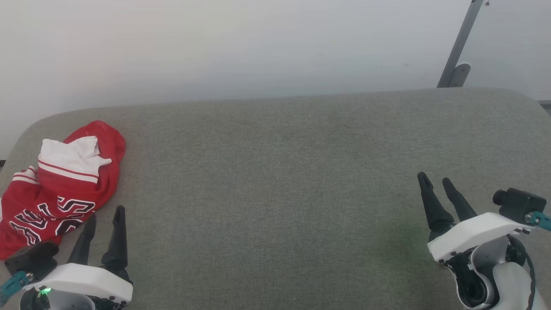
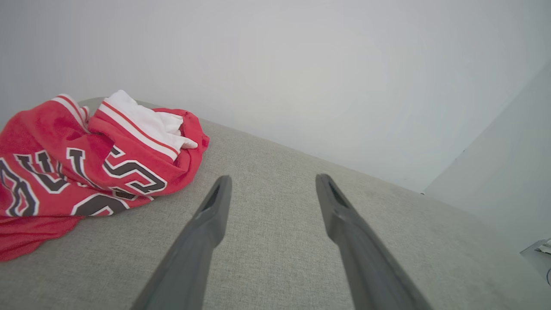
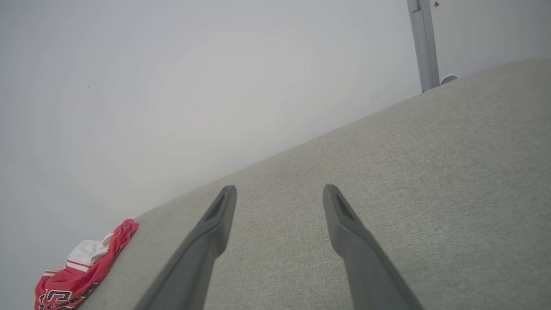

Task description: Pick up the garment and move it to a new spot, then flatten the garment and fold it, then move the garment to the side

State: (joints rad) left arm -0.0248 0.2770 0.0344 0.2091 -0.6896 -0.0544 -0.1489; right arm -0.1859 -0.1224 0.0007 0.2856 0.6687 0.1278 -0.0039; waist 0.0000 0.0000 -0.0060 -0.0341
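Red crumpled garment (image 1: 64, 189) at left edge of bench (image 1: 280, 172), just beside spread left gripper (image 1: 105, 213); right gripper (image 1: 434, 178) also spread, well apart, broad open grey fabric between.

Garment (image 1: 71, 187) cut by left edge, lettering (image 1: 64, 207) partly folded under

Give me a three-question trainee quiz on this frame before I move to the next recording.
1. True or false: the left pincer is gripping the garment.
2. Where does the garment lie on the grey surface? A) centre B) the robot's left edge C) far right corner
3. Fill in: the right pincer is ____ and holds nothing.
Key: 1 false; 2 B; 3 open.
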